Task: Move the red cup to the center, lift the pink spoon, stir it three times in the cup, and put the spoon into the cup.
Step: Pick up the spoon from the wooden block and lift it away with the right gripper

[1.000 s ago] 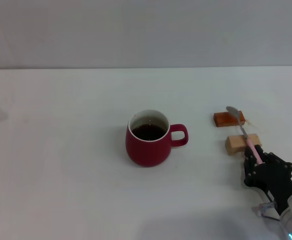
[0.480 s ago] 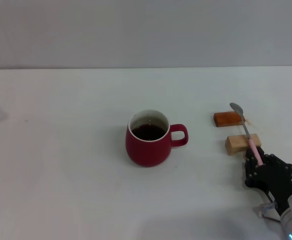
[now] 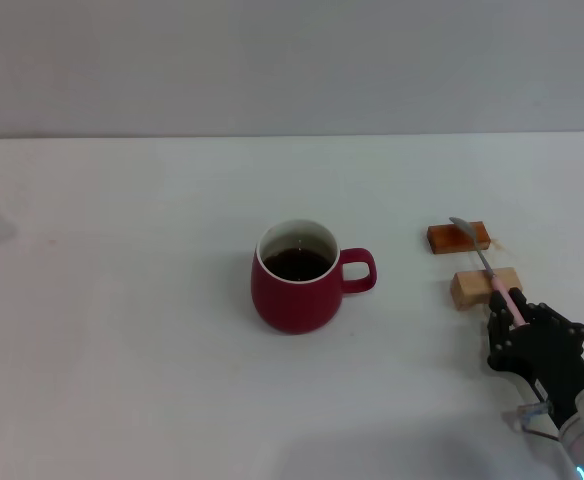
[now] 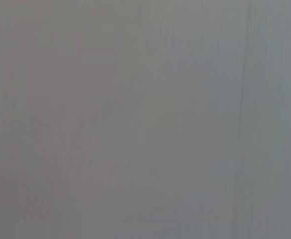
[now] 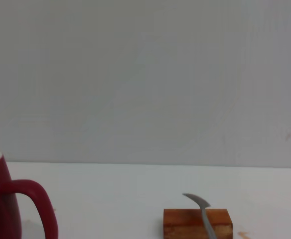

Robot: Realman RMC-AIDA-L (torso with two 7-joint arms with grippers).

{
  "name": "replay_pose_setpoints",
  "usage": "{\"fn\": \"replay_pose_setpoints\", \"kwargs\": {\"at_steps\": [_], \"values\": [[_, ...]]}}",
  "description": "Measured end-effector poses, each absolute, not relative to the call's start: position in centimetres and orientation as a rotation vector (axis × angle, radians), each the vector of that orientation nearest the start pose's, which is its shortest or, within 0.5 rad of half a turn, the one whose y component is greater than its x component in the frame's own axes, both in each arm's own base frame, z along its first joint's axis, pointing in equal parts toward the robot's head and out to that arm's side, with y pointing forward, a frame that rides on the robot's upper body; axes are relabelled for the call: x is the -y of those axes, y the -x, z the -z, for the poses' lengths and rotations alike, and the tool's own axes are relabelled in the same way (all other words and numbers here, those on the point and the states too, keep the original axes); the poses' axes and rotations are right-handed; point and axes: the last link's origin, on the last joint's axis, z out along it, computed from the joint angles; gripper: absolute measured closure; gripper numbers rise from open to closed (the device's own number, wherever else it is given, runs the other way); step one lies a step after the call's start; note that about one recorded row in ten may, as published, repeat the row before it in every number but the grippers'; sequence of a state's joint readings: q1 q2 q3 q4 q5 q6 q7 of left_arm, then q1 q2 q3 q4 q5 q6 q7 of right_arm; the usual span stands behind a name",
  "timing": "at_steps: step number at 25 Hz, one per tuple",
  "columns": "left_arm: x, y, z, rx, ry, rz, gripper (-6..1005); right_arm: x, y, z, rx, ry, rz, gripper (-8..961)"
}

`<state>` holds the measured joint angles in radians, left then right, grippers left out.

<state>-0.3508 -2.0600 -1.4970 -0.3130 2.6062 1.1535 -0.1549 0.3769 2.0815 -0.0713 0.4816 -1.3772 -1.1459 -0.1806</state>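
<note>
Head view alone shows right gripper (image 3: 513, 318) jaws clamped on pink spoon (image 3: 484, 262), right of red cup (image 3: 297, 276)

My right gripper (image 3: 517, 318) covered the end of the pink spoon (image 3: 490, 270)'s handle, so I could not see that end; my right wrist view cut off the red cup (image 5: 6, 209) and the orange-brown block (image 5: 198, 223) at its edges; my left wrist view showed only blank grey.
</note>
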Motion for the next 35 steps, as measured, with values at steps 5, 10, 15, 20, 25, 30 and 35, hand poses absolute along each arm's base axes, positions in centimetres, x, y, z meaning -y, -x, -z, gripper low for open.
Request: {"fn": "replay_pose_setpoints", "kwargs": {"at_steps": [5,10,15,20,25,30,35], "values": [[-33.57,35.17,-6.33,0.555,1.197,0.769,1001,-25.61,-31.37,10.33,-0.707,1.776,-0.548,793],[-33.58,35.16,-6.33,0.555,1.197,0.769,1001,-25.53,-31.29,10.35,-0.702,1.777,-0.552,798],[-33.64,35.1,-6.32,0.554,1.198,0.771,1001,-25.49,-31.24,10.27,-0.697,1.775,-0.557,801],[-33.75,34.98,-6.31,0.552,1.2,0.773,1001,-25.6,-31.1,10.12,-0.687,1.77,-0.567,802],[-33.78,34.96,-6.32,0.551,1.2,0.774,1001,-25.74,-30.97,10.11,-0.681,1.772,-0.57,804],[-33.78,34.96,-6.32,0.551,1.2,0.774,1001,-25.81,-30.9,10.11,-0.67,1.775,-0.565,805],[-33.82,34.93,-6.31,0.551,1.201,0.774,1001,-25.8,-30.56,10.23,-0.647,1.777,-0.555,806]]}}
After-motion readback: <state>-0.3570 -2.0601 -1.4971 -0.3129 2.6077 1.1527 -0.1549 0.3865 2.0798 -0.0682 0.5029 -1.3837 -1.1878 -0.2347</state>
